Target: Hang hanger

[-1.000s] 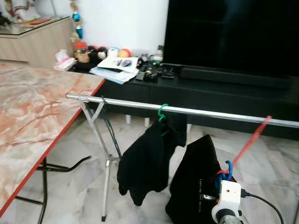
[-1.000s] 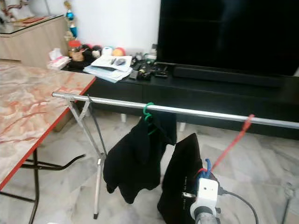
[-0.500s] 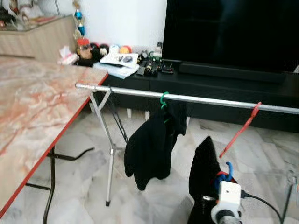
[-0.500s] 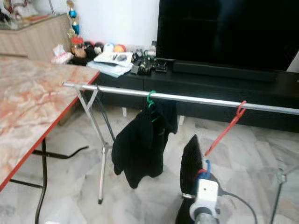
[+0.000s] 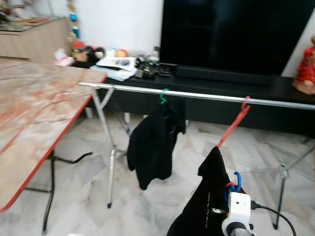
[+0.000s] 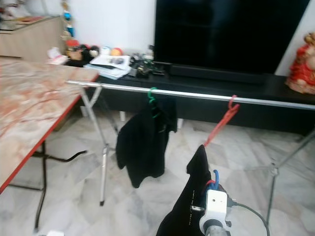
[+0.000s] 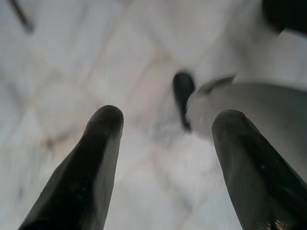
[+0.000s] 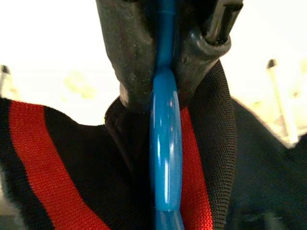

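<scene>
A blue hanger (image 5: 237, 180) carries a black garment (image 5: 206, 206) with a red collar, low at the front right. My right gripper (image 8: 164, 62) is shut on the hanger's blue hook (image 8: 165, 143). Ahead runs a silver clothes rail (image 5: 197, 95). On it hang a green hanger (image 5: 164, 94) with a black garment (image 5: 153, 147), and an empty red hanger (image 5: 235, 122) further right. The blue hanger sits below and in front of the rail. My left gripper (image 7: 163, 143) is open above the marble floor.
A marble-topped table (image 5: 34, 108) with a red edge stands at the left. Behind the rail is a black TV unit (image 5: 256, 93) with a large dark screen (image 5: 231, 34) and clutter (image 5: 123, 64). A red figurine (image 5: 305, 64) stands far right. The rail's legs (image 5: 112, 167) rest on the floor.
The camera has swung right and drawn back, so the rail sits higher and the figurine came into view. The blue hanger stays in my right gripper.
</scene>
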`<state>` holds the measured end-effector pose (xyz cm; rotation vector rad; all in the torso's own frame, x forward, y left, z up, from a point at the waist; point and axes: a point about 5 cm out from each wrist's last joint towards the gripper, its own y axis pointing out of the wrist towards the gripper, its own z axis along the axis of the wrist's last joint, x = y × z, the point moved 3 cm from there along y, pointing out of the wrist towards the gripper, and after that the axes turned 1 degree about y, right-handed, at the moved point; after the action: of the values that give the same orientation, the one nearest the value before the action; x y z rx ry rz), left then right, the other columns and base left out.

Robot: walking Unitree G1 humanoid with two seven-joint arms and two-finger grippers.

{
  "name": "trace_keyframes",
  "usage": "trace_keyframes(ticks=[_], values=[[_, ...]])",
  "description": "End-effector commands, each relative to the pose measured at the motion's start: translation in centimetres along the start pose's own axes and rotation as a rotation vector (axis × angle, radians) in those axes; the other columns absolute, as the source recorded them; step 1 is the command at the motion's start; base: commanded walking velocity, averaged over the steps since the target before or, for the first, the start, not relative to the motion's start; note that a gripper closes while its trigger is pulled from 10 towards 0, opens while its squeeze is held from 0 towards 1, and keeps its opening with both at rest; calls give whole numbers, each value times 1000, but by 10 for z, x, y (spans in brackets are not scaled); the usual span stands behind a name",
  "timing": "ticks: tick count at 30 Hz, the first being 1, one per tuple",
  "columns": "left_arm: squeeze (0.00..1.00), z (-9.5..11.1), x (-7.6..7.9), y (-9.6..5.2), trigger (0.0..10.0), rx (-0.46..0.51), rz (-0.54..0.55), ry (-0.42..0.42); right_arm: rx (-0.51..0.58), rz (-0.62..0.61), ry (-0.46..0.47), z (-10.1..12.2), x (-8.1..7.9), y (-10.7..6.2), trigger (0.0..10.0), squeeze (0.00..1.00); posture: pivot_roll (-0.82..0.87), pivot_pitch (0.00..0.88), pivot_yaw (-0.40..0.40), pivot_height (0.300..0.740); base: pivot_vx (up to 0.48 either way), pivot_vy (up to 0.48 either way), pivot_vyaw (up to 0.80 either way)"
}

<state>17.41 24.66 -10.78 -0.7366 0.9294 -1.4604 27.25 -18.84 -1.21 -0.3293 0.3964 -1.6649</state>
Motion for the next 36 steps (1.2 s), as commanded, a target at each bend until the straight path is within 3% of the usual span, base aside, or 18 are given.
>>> trace_keyframes(ticks=[1, 9, 17, 21, 27, 31, 32, 33, 34, 36], values=[[0, -6, 0, 0, 10000, -21, 0, -8, -1, -12, -10, 0, 5, -1, 10000, 0, 173, 8, -35, 740, -277, 0, 0], [0, -6, 0, 0, 10000, -19, 7, -7, -38, -13, -44, -4, 7, 1, 10000, 0, 176, 11, -36, 740, -238, 0, 0], [0, -3, -2, 0, 10000, 6, 31, 19, -141, 4, -147, -13, 17, 7, 10000, 0, 177, 9, -37, 740, 0, 0, 0], [0, 5, -3, -1, 10000, 53, 53, 83, -161, -5, -184, -7, 29, 14, 10000, 0, 183, 1, -41, 740, 0, 0, 0], [0, 10, -3, -1, 10000, 90, 59, 143, -179, 24, -198, -7, 28, 17, 10000, 0, 179, 0, -35, 740, 0, 0, 0], [0, 15, -3, -2, 10000, 133, 66, 180, -205, 114, -246, -8, 18, 19, 10000, 0, 169, 0, -29, 740, 0, 0, 0], [0, 36, 2, -4, 10000, 251, 35, 221, -217, 172, -302, -8, 13, 20, 10000, 0, 170, 0, -29, 740, 0, 0, 0], [0, 36, 2, -4, 10000, 251, 35, 221, -217, 172, -302, -8, 13, 20, 10000, 0, 170, 0, -29, 740, 0, 0, 0], [0, 68, 5, -7, 10000, 362, 24, 287, -224, 234, -367, -6, 9, 22, 10000, 0, 170, 0, -32, 740, 0, 0, 0], [0, 93, 7, -10, 10000, 430, 18, 358, -227, 321, -440, 0, 3, 25, 10000, 0, 171, 0, -34, 740, 0, 0, 0]])
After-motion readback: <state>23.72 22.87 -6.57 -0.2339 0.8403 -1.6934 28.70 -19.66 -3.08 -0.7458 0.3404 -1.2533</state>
